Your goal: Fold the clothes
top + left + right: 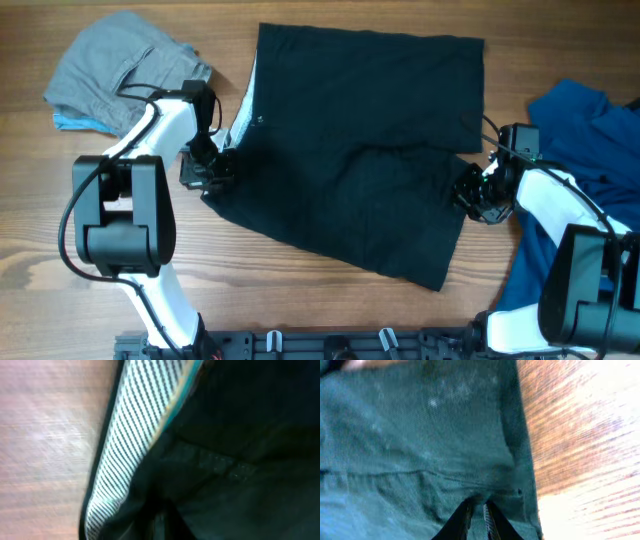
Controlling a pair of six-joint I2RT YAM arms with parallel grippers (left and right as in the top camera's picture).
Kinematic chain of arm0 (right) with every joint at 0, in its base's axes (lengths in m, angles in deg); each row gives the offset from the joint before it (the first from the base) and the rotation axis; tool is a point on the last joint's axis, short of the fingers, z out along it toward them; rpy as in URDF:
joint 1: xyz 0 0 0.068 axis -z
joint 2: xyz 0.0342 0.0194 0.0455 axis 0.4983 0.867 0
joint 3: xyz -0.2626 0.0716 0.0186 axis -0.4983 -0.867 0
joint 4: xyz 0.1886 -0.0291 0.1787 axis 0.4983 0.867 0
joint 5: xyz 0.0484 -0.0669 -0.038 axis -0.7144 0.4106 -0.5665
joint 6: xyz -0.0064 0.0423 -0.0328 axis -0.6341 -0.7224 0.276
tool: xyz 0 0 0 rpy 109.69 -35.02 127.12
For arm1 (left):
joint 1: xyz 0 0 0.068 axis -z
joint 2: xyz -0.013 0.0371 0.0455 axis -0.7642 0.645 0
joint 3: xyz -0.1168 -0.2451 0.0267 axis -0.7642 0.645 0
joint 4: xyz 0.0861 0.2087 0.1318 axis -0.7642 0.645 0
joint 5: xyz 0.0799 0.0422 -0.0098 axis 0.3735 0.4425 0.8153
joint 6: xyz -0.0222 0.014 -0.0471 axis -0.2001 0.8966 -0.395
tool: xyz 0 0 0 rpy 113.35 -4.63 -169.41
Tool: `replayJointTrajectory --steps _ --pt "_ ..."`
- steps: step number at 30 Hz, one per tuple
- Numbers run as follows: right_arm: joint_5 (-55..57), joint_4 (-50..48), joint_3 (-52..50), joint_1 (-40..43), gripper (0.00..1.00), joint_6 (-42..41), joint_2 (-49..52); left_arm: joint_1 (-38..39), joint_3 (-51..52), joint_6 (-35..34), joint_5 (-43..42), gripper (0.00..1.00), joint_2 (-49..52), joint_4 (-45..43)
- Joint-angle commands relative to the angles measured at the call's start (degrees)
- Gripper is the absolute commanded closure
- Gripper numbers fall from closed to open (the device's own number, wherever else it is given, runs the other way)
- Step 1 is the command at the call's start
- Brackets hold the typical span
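A black pair of shorts (370, 150) lies spread on the wooden table. My left gripper (208, 170) is shut on its left edge, where a striped white lining (135, 435) shows beside the dark cloth (240, 460). My right gripper (478, 195) is slightly open at the right edge of the shorts (420, 435), with the fingers (476, 515) down at the fabric.
A grey garment (115, 70) lies crumpled at the back left. A blue garment (590, 140) lies at the right, under my right arm. Bare wood (300, 300) runs along the front edge.
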Motion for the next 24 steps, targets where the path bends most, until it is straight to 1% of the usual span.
replayJointTrajectory --steps 1,3,4,6,7,8,10,11,13,14,15,17,18,19,20,21,24 --pt "14.5 -3.5 2.1 3.8 0.86 -3.3 8.1 0.1 0.9 -1.5 -4.6 0.59 1.0 0.8" --pt "14.7 -2.6 6.5 7.8 0.87 -3.0 8.3 0.1 0.0 -1.4 -4.8 0.55 0.7 0.7" --pt "13.9 -2.5 8.9 9.5 0.87 -1.2 8.3 0.1 -1.2 -0.7 -5.5 0.55 0.7 0.8" --pt "11.0 -2.6 13.2 11.1 0.88 4.8 8.3 0.1 -3.7 -0.6 -6.6 0.55 0.6 0.8" --pt "7.8 -2.4 15.5 11.3 0.87 9.6 8.3 0.1 -5.3 -0.6 -7.7 0.55 0.6 0.5" --pt "3.9 -0.8 18.0 11.2 0.85 14.1 8.2 0.1 -7.2 -0.6 -8.9 0.55 0.5 0.2" --pt "-0.7 3.9 21.3 11.2 0.72 17.0 8.0 0.1 -10.4 -0.6 -11.3 0.56 0.3 -1.2" --pt "-2.5 6.8 22.9 11.2 0.65 17.8 7.7 0.2 -11.7 -0.6 -14.1 0.57 0.3 -3.5" --pt "-5.1 10.4 24.3 11.2 0.57 19.3 7.0 0.8 -12.0 -0.2 -20.3 0.55 0.3 -9.6" --pt "-7.3 12.2 24.6 11.2 0.54 20.3 6.3 1.6 -11.9 2.5 -23.4 0.53 0.5 -13.6" --pt "-9.7 14.0 24.5 11.2 0.51 21.4 5.7 2.6 -11.5 4.7 -23.6 0.45 0.7 -16.9" --pt "-12.3 16.7 24.5 11.2 0.50 22.6 5.2 4.3 -11.4 7.3 -22.8 0.33 1.6 -20.7" --pt "-13.4 18.4 24.5 11.2 0.50 23.9 5.2 5.2 -11.4 7.8 -20.0 0.31 2.5 -22.8" --pt "-13.6 20.4 24.5 11.2 0.50 25.5 5.3 5.7 -11.4 7.8 -16.6 0.31 3.5 -24.3" --pt "-13.6 21.6 24.5 11.1 0.49 26.7 5.3 6.1 -11.4 7.8 -15.2 0.31 4.8 -25.7" --pt "-13.6 22.2 24.5 11.0 0.49 27.1 5.3 6.1 -11.4 7.8 -15.6 0.31 5.9 -26.7" --pt "-13.6 22.8 24.4 10.4 0.48 28.0 5.3 6.0 -11.4 7.8 -15.7 0.38 7.8 -27.1"
